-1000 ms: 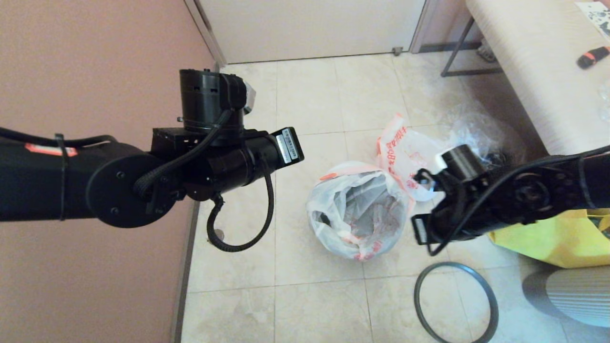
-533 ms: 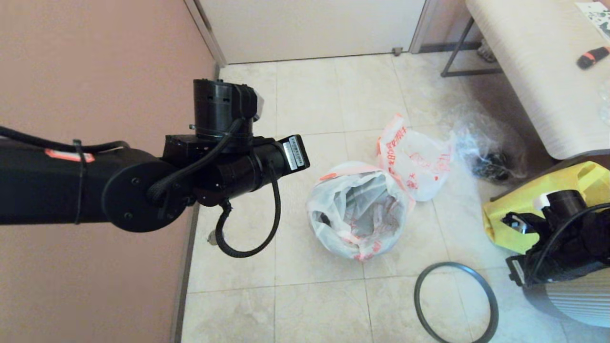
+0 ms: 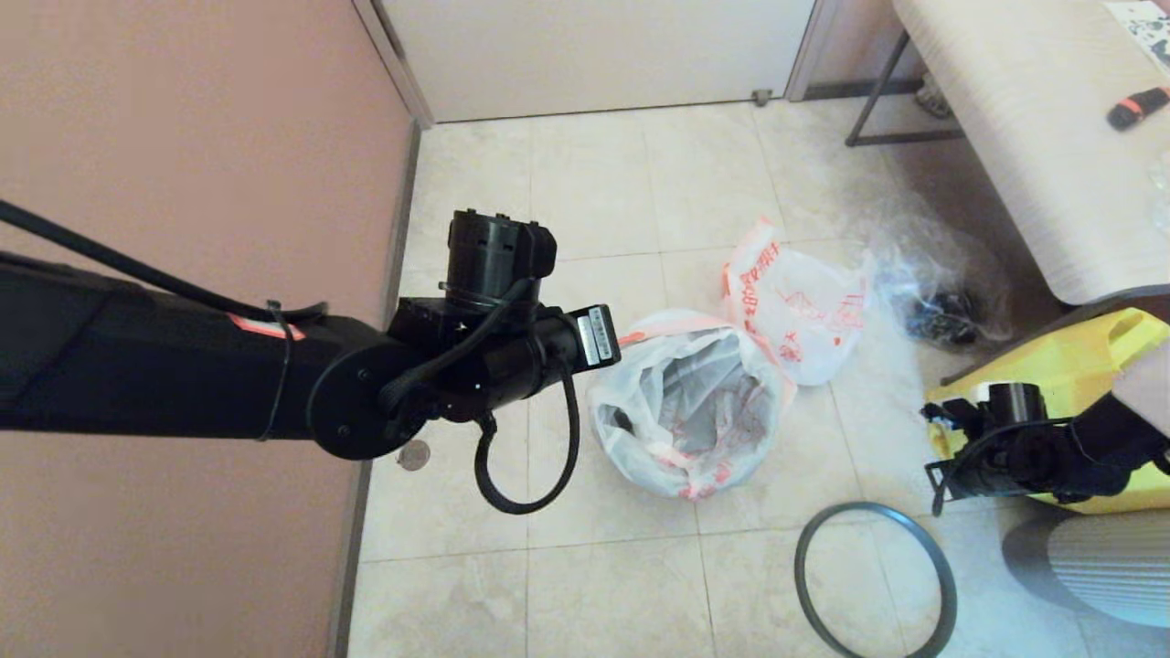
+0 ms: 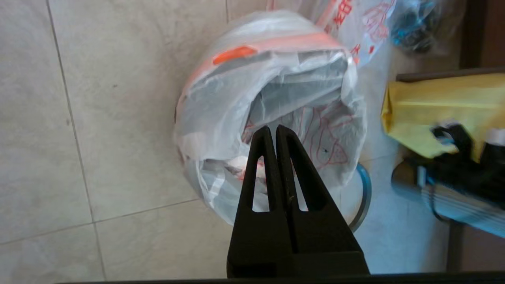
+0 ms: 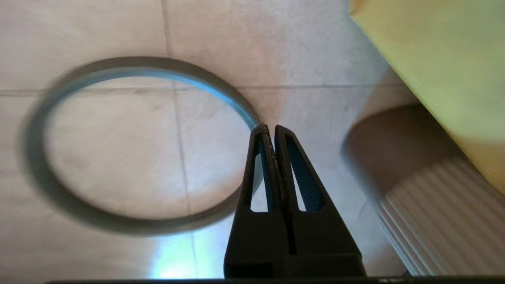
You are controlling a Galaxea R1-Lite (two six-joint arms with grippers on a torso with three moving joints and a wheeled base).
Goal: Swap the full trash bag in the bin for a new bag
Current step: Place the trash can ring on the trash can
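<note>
Two white bags are counted: the new bag (image 3: 686,407) lining what is probably the bin, the full trash bag (image 3: 800,311) beside it. One hoop (image 3: 873,585) lies apart. The left gripper (image 4: 273,132) and right gripper (image 5: 272,130) are both pressed closed, empty.

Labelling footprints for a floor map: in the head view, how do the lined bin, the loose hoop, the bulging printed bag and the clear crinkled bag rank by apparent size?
1. The bin, lined with the new bag.
2. The hoop, nearly as wide, partly cut off.
3. The full trash bag and clear bag: too alike to rank.

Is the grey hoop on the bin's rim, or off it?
Off: the hoop lies flat on the floor tiles beside the bag-lined bin.
</note>
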